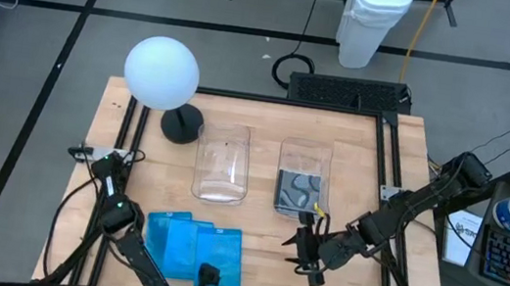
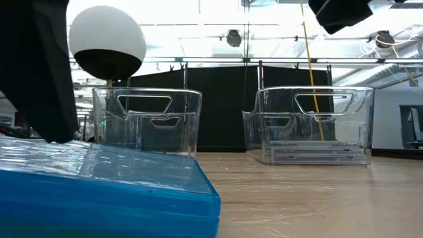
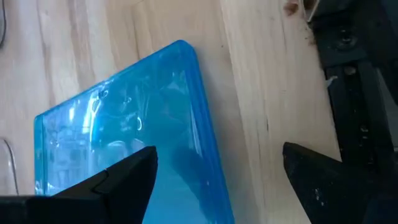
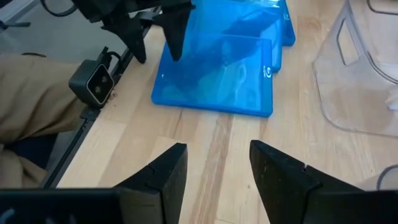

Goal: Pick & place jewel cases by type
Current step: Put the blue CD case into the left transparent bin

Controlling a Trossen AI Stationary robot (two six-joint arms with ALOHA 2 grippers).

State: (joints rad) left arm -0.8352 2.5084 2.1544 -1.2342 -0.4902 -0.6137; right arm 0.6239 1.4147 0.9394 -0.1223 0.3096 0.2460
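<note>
Wooden desk [image 1: 267, 125] inside a black frame, tiled floor around it; a white globe lamp [image 1: 161, 73] stands at 10 o'clock.

Two clear bins sit side by side at desk centre. Left bin [image 1: 222, 163] appears empty. Right bin [image 1: 303, 179] holds at least one clear case [image 1: 299, 192] with a grey-black insert, lying flat.

Blue cases [image 1: 195, 247] lie at 7 o'clock in a loose overlapping stack, flat on the desk, faces up, edges skewed slightly to the desk's edges. Being rectangular, they have a clear long axis.

Left end effector [image 3: 217, 177] hovers over the near edge of the stack, jaws fully spread, holding nothing; one finger sits above a blue case, the other above bare wood.

Right end effector [image 4: 214, 171] hangs at 5 o'clock, just in front of the right bin, jaws partly parted and empty, facing the stack.

Judgement: the cases are light, stiff, glossy and likely slippery, and brittle under a hard pinch. A flat case offers little to grip from above; taking hold across an exposed edge of the top case looks most workable.
</note>
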